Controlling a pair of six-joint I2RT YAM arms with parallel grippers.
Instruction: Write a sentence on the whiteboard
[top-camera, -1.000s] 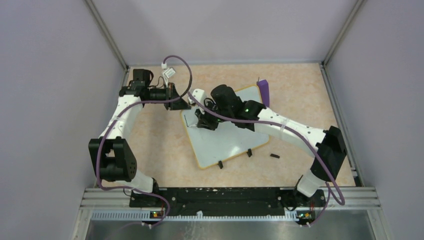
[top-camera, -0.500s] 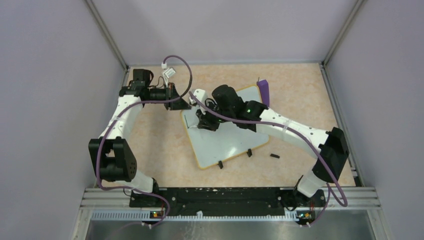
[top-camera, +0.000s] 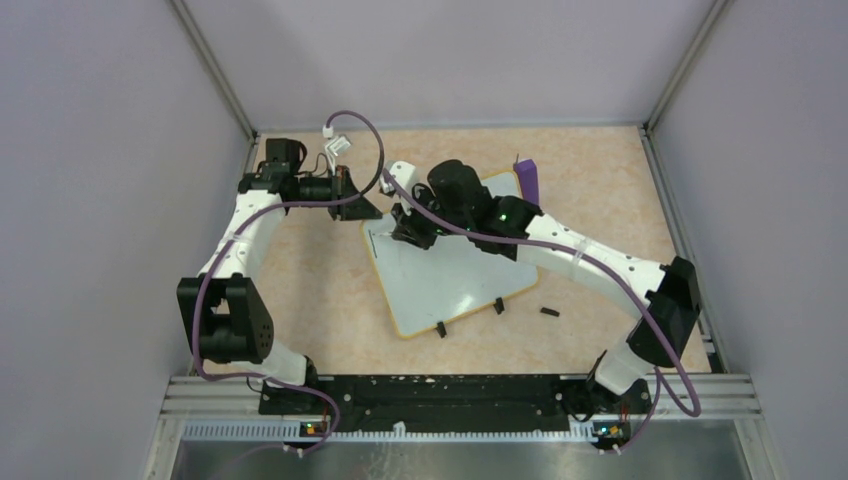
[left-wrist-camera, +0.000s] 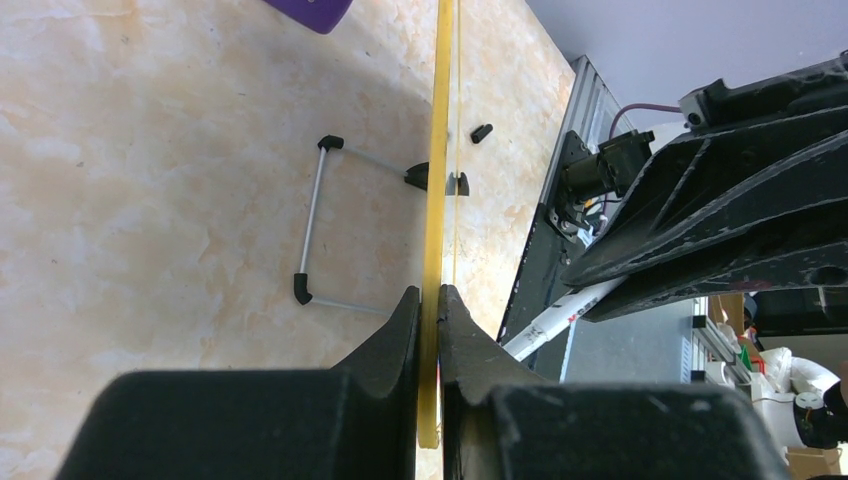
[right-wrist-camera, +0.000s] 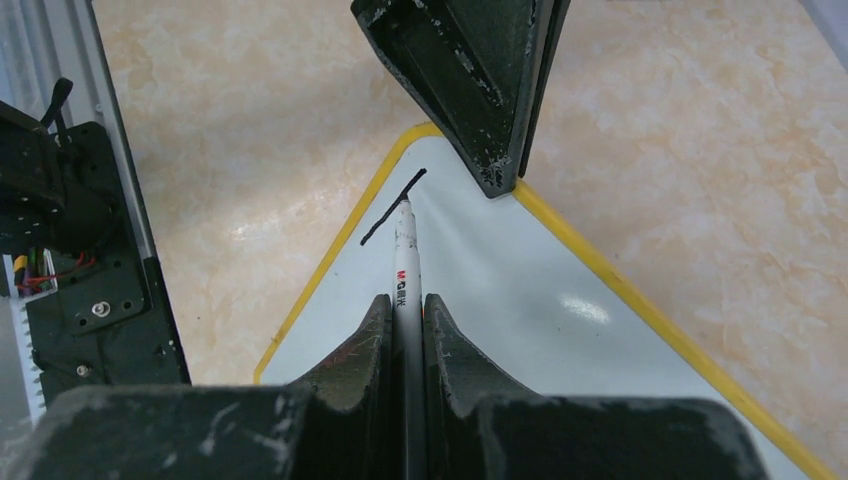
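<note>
Top external view: the whiteboard (top-camera: 450, 280) sits askew near the middle of the desk (top-camera: 320, 290), with its two black clip feet (top-camera: 440, 328) on the near edge. A purple block (top-camera: 526, 180) stands just beside its far right corner. A small black piece (top-camera: 548, 312) lies on the desk near the near right corner.

I read the left tool (top-camera: 362, 208) at the board's far left corner. In the left wrist view, the left tool (left-wrist-camera: 428, 295) is closed down on the yellow rim of the whiteboard (left-wrist-camera: 432, 200), seen edge-on. A wire stand (left-wrist-camera: 312, 220) joins the board at one clip.

In the right wrist view, the right tool (right-wrist-camera: 405, 305) is closed tight on a white marker pen (right-wrist-camera: 404, 250), which points away from the camera along the fingers. The pen tip hovers over the whiteboard (right-wrist-camera: 520, 300) close to the yellow-rimmed corner. The sentence (right-wrist-camera: 392, 208) shows as one short black stroke there, running slantwise beside the rim.
</note>
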